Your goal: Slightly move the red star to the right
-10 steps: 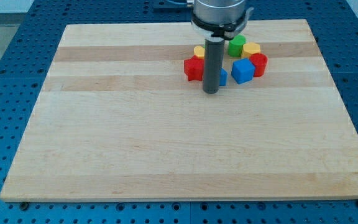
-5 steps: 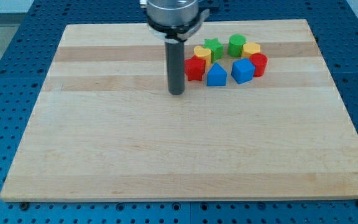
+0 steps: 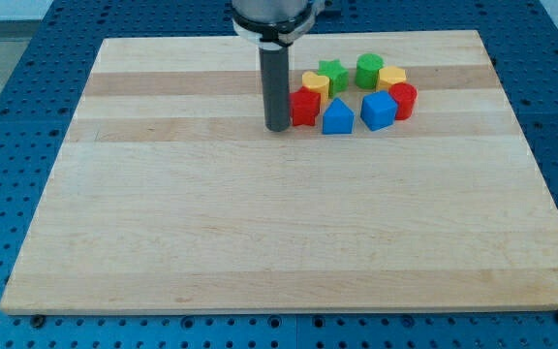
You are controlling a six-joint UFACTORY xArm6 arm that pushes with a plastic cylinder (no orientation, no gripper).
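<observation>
The red star lies on the wooden board at the left end of a cluster of blocks near the view's top. My tip stands just left of the red star, close to its left edge or touching it. A blue triangular block sits right of the red star, a yellow heart above it.
The cluster also holds a green star, a green cylinder, a yellow block, a blue cube and a red cylinder. The board's top edge is just above them.
My tip moved left from in front of the blue triangle to the left of the red star, then went up the view to beside it. The blocks have not moved.
</observation>
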